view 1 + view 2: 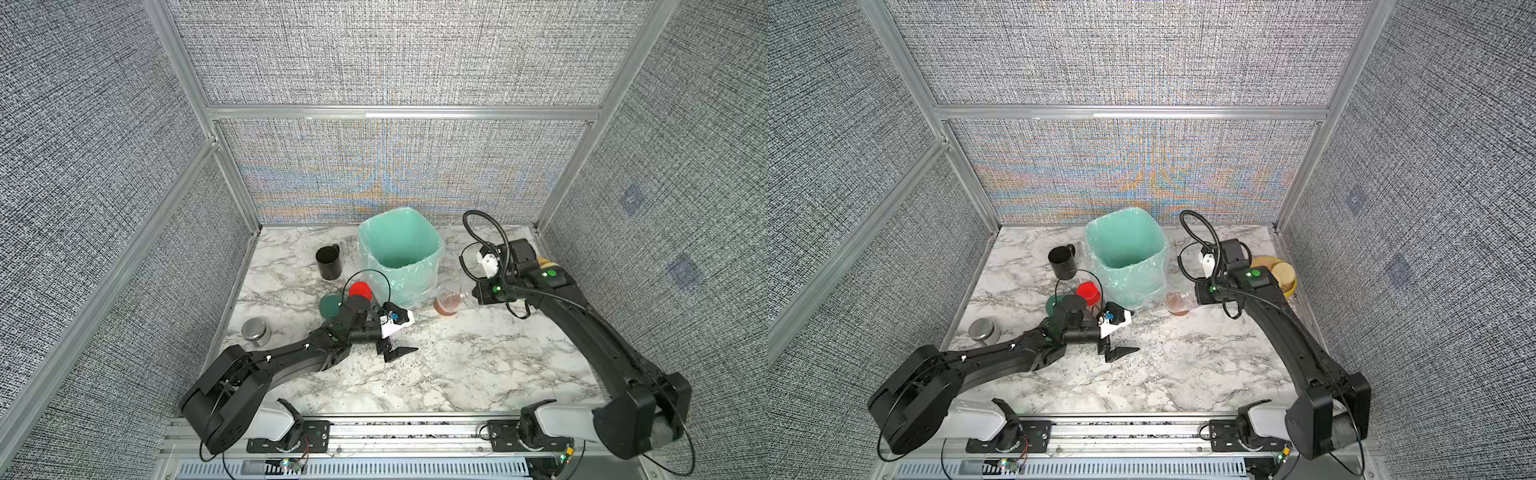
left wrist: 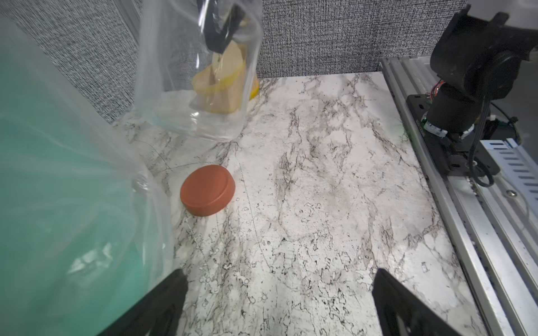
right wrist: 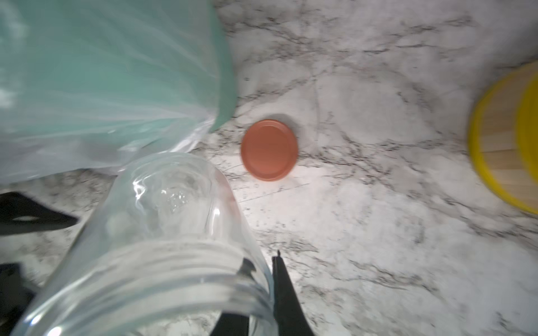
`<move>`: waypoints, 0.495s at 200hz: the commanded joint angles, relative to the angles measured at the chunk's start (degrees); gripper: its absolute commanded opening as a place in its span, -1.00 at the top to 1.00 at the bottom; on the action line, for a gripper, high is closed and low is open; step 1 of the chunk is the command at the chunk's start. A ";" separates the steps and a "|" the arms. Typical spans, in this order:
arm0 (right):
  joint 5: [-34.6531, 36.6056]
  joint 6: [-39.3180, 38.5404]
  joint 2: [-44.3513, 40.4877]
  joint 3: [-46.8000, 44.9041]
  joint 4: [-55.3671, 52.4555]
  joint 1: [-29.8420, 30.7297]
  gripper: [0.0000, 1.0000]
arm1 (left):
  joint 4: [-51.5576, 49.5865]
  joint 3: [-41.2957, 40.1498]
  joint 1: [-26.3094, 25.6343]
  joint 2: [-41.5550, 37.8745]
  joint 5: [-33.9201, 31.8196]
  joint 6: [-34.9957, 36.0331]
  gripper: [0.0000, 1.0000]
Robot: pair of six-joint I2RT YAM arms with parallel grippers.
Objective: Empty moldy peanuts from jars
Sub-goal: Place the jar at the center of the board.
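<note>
While the jar [image 3: 174, 232] is gripped at its threaded neck by the right pincer [image 1: 471, 296] beside the bin [image 1: 415, 286] | left pincer [image 2: 279, 302] spread, empty | jar judged light, slick: neck hold advised.

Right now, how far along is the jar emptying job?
Done: the terracotta lid lies off on the table and the clear jar looks empty. In hand: the right gripper pinches that jar's rim beside the bin; the left gripper is open, holding nothing. Left: the red-lidded jar and green-lidded jar, both capped, contents not visible.
</note>
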 commanded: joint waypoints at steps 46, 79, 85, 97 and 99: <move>23.27 -2.07 18.96 13.74 -9.78 -1.56 1.00 | -10.44 0.32 0.18 -18.27 -11.69 -3.38 -0.99; 31.74 -2.08 28.30 20.39 -14.18 -2.08 1.00 | -17.68 -0.10 0.81 -26.04 -15.90 -4.14 -1.00; 32.29 -2.15 29.33 21.03 -14.21 -2.19 1.00 | -18.97 -0.19 0.96 -27.16 -16.90 -4.54 -1.00; 33.04 -2.47 30.88 21.70 -13.48 -2.40 1.00 | -22.15 0.61 1.64 -28.57 -19.73 -5.88 -1.00; 33.13 -2.51 31.06 21.76 -13.41 -2.51 1.00 | -22.73 0.83 1.81 -28.73 -20.20 -6.11 -1.00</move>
